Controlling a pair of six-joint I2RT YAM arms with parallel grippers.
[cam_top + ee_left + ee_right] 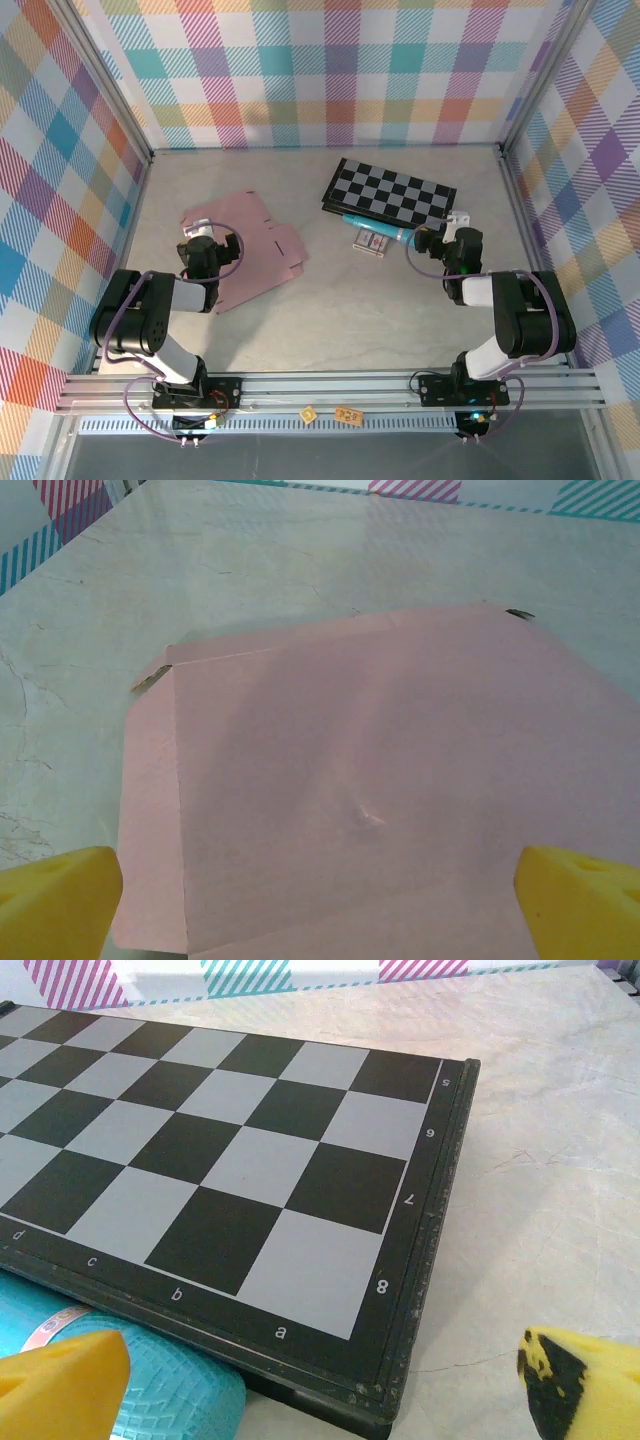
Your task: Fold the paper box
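Observation:
The paper box [255, 245] is a dusty-pink die-cut sheet lying flat on the table, left of centre, with flaps spread out. In the left wrist view the paper box [370, 770] takes up most of the picture, with a crease down its left side and a small dent in the middle. My left gripper [207, 235] hovers low over the sheet's left part; its yellow fingertips [55, 900] stand wide apart, open, nothing between them. My right gripper [450, 228] is away from the box, at the near right corner of the checkered board, open, with its fingertips [60, 1385] holding nothing.
A black-and-grey checkered board [390, 190] lies at the back right, its corner [400, 1400] just ahead of my right gripper. A teal textured object [170, 1390] and a small printed card pack [370, 243] lie at the board's near edge. Plaid walls enclose the marble table [330, 320].

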